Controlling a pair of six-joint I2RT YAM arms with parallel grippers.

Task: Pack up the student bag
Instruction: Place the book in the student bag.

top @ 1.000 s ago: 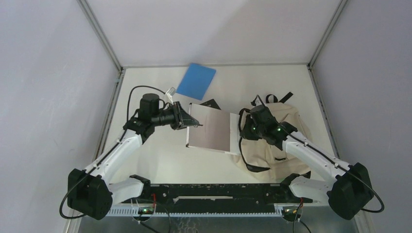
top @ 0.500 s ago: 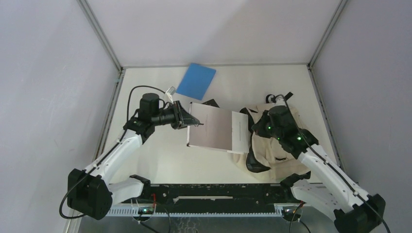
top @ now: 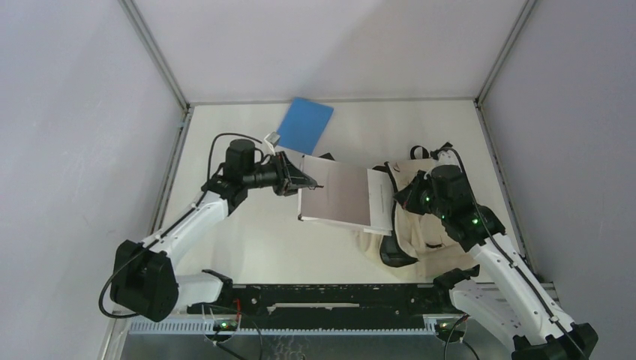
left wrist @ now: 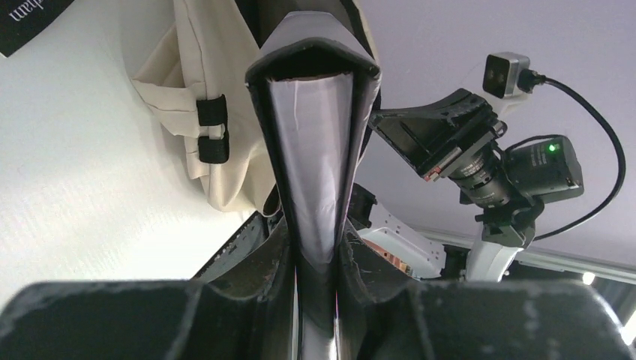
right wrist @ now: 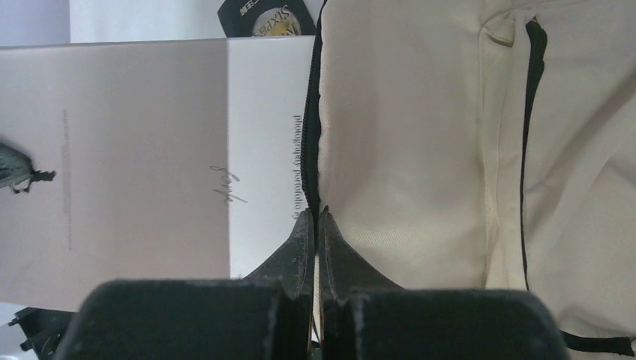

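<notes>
we see left jaws clamped on a greyish book (top: 341, 202), its far edge at the student bag (right wrist: 405, 150), right jaws pinched shut on the bag's zipper edge, bag on the table's (top: 247, 232) right side

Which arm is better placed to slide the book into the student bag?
Left. The left tool clamps the book, whose far edge is at the student bag; the right tool is pinching the bag's zipper edge.
</notes>
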